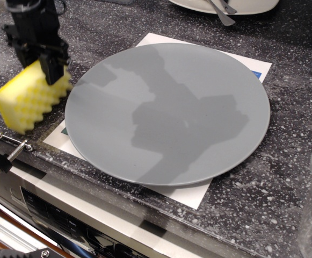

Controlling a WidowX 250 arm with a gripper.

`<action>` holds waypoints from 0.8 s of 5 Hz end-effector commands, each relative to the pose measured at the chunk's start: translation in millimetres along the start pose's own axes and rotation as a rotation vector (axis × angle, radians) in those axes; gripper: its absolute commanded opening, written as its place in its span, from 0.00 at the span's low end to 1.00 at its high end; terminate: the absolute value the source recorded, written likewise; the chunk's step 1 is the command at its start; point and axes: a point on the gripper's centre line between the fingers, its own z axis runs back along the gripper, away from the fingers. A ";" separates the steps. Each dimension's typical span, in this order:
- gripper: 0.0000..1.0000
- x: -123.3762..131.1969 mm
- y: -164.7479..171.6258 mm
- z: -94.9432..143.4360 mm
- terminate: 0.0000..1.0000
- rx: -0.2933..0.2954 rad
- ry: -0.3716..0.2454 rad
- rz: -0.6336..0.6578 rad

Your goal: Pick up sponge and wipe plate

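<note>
Yellow ridged sponge [28,98] sits at the counter's left edge, just beside the grey plate [166,113] on white paper [201,193]; the black gripper [37,59] has its fingers closed on the sponge's upper end

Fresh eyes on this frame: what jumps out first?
The large grey plate fills the centre, sitting on a white paper sheet on the speckled dark counter, with the arm's shadow across it. At far left the bright yellow sponge stands out, with the black gripper closed on its top end, just off the plate's left rim.
</note>
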 end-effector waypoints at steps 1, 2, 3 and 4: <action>0.00 23.6 -18.7 63.5 0.00 -0.057 -0.036 0.074; 0.00 26.5 -55.0 70.5 0.00 -0.114 -0.048 0.087; 0.00 25.9 -79.4 51.8 0.00 -0.112 -0.090 0.096; 0.00 36.0 -92.3 33.3 0.00 -0.044 -0.113 0.107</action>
